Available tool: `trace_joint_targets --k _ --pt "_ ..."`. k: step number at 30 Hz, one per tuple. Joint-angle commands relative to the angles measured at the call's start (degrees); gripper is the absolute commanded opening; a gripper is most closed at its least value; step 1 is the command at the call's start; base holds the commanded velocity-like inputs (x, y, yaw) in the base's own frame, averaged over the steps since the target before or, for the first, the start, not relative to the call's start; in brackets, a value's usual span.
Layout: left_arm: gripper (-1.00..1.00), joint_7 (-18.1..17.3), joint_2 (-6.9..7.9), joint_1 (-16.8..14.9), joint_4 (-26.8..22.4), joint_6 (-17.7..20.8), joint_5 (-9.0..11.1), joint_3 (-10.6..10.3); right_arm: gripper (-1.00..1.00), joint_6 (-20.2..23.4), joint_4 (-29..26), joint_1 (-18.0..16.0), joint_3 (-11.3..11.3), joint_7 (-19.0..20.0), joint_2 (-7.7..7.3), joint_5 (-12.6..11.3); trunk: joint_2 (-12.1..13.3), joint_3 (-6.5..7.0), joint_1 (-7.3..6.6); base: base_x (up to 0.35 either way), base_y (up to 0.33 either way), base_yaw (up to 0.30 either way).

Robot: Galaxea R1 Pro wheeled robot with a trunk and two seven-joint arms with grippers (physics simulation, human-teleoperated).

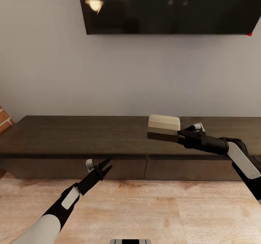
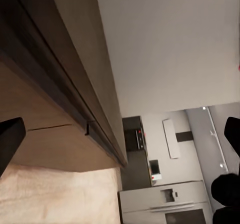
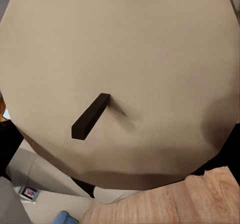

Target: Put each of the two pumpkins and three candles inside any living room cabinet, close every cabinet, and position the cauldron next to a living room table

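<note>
right gripper (image 1: pixel 180 133) clamps a stubby tan-beige candle (image 1: pixel 164 127) hiding its fingertips, above the long closed dark-brown wood cabinet (image 1: pixel 108 135), left gripper (image 1: pixel 103 165) open and empty.

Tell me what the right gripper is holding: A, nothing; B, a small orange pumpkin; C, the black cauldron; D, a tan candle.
D: the right gripper is shut on a stubby tan candle held over the dark cabinet, and the right wrist view shows the candle's flat end with its dark wick.
</note>
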Motion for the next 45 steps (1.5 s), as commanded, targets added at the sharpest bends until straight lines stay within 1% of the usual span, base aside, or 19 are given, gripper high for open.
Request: trace_joint_targets --k 1,6,15,24,29,34,45 --pt "1.00 -0.09 0.04 -0.02 0.01 0.56 0.35 0.04 -1.00 0.40 0.02 -0.01 0.11 0.16 -0.05 -0.51 -0.02 -0.04 -0.01 0.009 0.000 0.000" --pt "1.00 -0.09 0.16 -0.02 0.02 0.44 0.41 0.12 -1.00 0.43 0.02 0.08 0.14 0.16 -0.08 -0.49 -0.02 -0.04 -0.01 0.032 -0.050 0.000" --pt "1.00 0.13 0.20 -0.02 0.03 0.23 0.31 0.12 -1.00 0.43 0.01 0.09 0.28 0.16 -0.03 -0.48 -0.02 -0.04 -0.01 0.155 -0.130 0.000" --pt "1.00 0.69 0.21 -0.02 0.10 0.04 0.19 0.14 -1.00 0.43 -0.02 0.09 2.69 0.16 -0.01 -0.48 -0.02 -0.04 -0.01 0.010 -0.008 0.000" --pt "1.00 0.69 0.21 -0.02 0.10 -0.10 0.19 0.18 -1.00 0.43 0.01 0.09 3.26 0.16 -0.01 -0.48 -0.02 -0.04 -0.01 0.000 0.000 0.000" --pt "1.00 0.64 0.21 -0.02 0.08 -0.21 0.19 0.13 -1.00 0.43 -0.01 0.09 3.37 0.16 -0.02 -0.48 -0.02 -0.04 -0.01 0.000 0.000 0.000" --pt "1.00 0.46 0.21 -0.02 0.06 -0.17 0.19 0.12 -1.00 0.43 -0.06 0.09 3.44 0.16 -0.02 -0.55 -0.17 -2.48 0.27 0.000 0.000 0.000"
